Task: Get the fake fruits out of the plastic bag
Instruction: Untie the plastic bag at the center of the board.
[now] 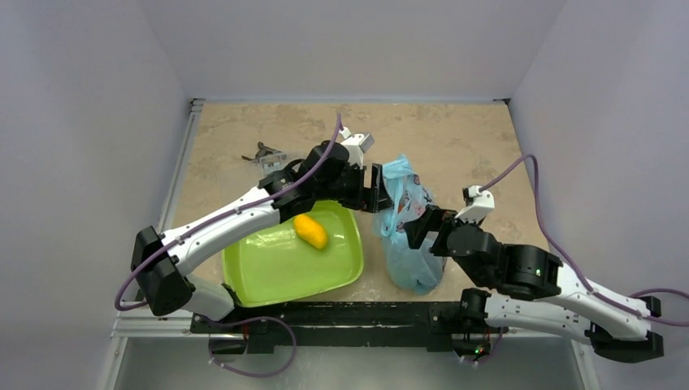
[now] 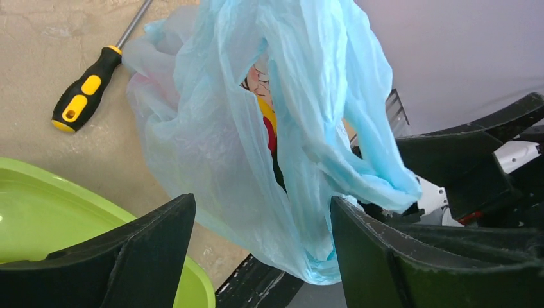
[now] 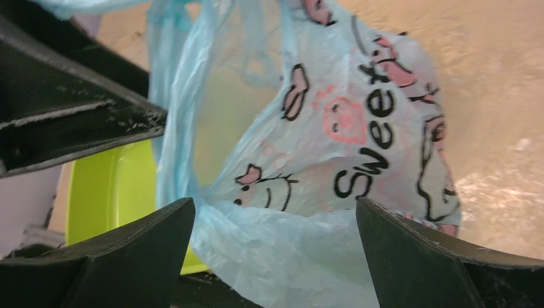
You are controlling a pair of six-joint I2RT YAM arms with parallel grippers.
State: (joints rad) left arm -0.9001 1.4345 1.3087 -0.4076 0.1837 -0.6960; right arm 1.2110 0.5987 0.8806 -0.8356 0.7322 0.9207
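Note:
The light blue plastic bag [image 1: 412, 244] with pink and black prints stands crumpled on the table right of the tray. My left gripper [image 1: 382, 191] is open at the bag's upper left, and bag folds [image 2: 212, 141] lie between its jaws [image 2: 262, 202]. My right gripper [image 1: 420, 229] is open against the bag's right side, with the printed plastic [image 3: 359, 147] between its jaws [image 3: 274, 204]. The fake fruits are mostly hidden inside; only a yellow and red patch [image 2: 269, 125] shows through a gap in the folds.
A lime-green tray [image 1: 276, 272] sits at the near left with a plain orange-yellow oval fruit [image 1: 310, 231] in it. A black-and-yellow screwdriver [image 2: 86, 93] lies on the table left of the bag. A small metal tool [image 1: 264, 154] lies at the far left.

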